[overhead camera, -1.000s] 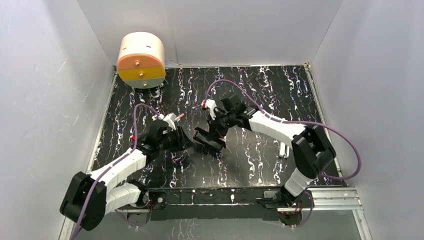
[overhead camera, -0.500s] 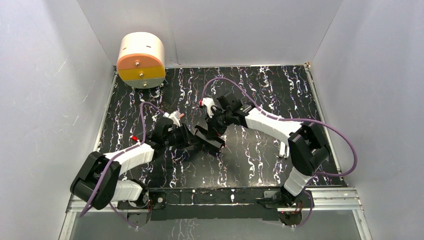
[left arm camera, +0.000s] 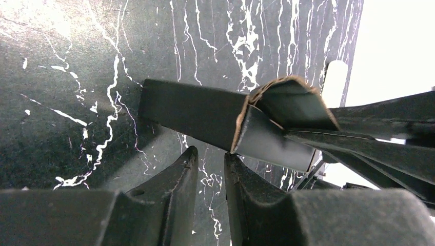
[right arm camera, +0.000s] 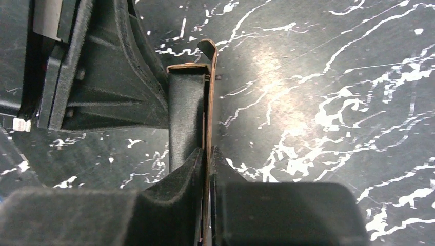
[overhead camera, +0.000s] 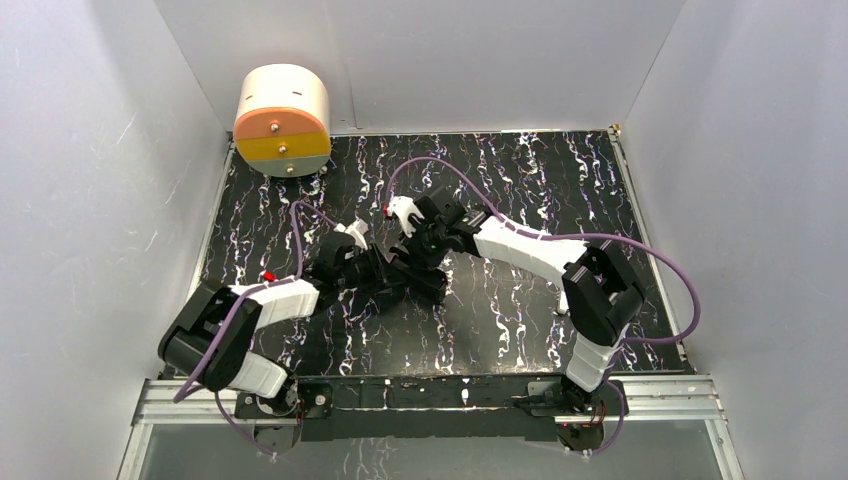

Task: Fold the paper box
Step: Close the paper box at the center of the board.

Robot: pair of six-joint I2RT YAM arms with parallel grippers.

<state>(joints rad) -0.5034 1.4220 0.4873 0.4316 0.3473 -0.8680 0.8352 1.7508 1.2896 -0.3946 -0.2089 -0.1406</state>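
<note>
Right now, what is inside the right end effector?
A thin flap of the box, seen edge-on, is pinched in the right end effector. How deep the flap runs between the fingers is covered by them.

The top view is being lit brightly and evenly from above; the pale walls [overhead camera: 90, 200] are being washed near white, and only soft shadows are being cast on the marbled surface [overhead camera: 500, 320]. In the left wrist view, the corner at 2 o'clock is being blown out to white, while the left fingers [left arm camera: 164, 200] at 6 o'clock are being blurred. In the right wrist view, glare is being thrown at 1 o'clock, the paper box [right arm camera: 187, 102] is being shown fairly sharp, and the right fingers [right arm camera: 169, 205] are being left soft.
</note>
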